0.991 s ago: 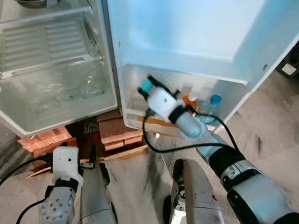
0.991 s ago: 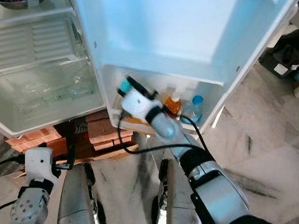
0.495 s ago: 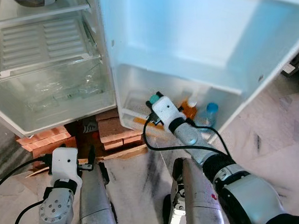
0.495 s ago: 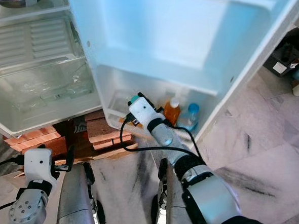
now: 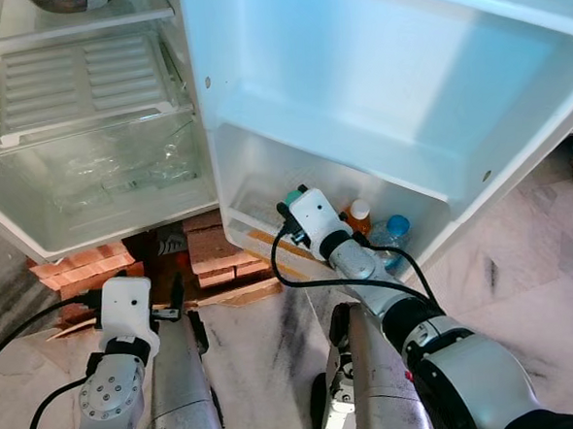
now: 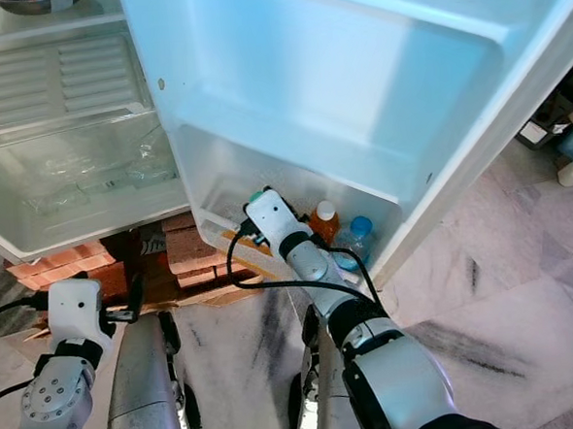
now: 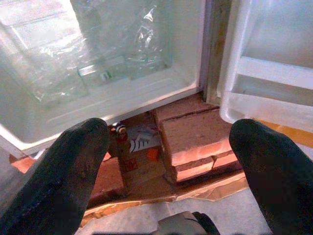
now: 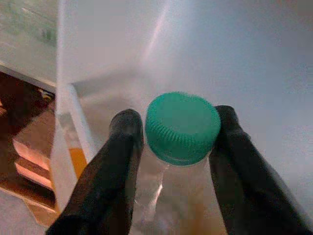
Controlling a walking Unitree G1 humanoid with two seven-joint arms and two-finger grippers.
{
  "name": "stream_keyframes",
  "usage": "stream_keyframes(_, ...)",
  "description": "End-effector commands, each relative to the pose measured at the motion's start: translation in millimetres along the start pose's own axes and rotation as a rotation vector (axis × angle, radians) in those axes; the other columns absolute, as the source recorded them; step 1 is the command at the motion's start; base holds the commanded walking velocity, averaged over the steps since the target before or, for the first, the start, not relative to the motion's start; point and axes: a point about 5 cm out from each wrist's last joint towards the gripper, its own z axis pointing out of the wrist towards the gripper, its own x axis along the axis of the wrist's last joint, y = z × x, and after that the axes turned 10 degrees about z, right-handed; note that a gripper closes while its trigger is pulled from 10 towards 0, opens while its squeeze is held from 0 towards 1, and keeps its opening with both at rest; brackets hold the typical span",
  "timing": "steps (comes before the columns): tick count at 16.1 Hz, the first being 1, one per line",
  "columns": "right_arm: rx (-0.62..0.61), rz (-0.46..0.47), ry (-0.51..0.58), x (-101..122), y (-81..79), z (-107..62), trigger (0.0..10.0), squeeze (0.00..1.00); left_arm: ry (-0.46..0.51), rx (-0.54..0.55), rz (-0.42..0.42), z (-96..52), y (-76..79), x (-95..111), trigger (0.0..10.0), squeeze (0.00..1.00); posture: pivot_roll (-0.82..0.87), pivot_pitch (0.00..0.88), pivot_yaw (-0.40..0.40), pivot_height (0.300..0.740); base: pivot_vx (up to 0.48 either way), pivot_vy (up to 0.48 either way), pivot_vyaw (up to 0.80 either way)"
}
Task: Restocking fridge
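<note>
Placement step, by the look of it. Right gripper (image 8: 171, 147) is reaching into the lowest bin of the open fridge door (image 5: 376, 83), jaws clamped on the neck of a green-capped bottle (image 8: 182, 128). In the right wrist view both black fingers (image 8: 122, 161) press the bottle just below the cap; the clear body shows pale liquid, with the white inner wall of the bin behind it.

From the head views, the wrist sits at the front lip of the door bin (image 5: 266, 191), toward its hinge-side end. An orange bottle with white cap (image 5: 357, 215) and a blue-capped bottle (image 5: 393, 229) stand toward the outer end of the same bin, just beside the arm. Whether the held bottle's base has reached the bin floor cannot be told.

Left gripper (image 7: 166, 161) hangs low in front of the fridge, jaws wide apart and empty, looking at the crisper drawer (image 5: 119, 176) and the bricks (image 5: 216, 253) propping the cabinet.

Judgement: bottle is nearly stowed. Next move calls for lowering it until it stands upright on the bin floor, clear of the orange bottle, then parting the fingers and drawing straight back over the lip. Risk: catching the neighbours or the wrist cable (image 5: 300, 282) on the way out.
</note>
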Motion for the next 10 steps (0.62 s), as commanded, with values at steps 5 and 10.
stream_keyframes(5,-0.051,0.026,0.140,20,10.7,2.9,10.0,1.00,-0.038,-0.002,0.010,2.5,1.0,-7,10.0,0.00,0.24,0.164,-0.120,0.523,0.000,0.000,0.00)
stream_keyframes(10,-0.114,0.016,0.374,57,35.4,-0.3,10.0,1.00,-0.032,-0.014,0.014,10.5,5.1,-7,10.0,0.00,0.21,0.128,-0.116,0.523,0.000,0.000,0.00)
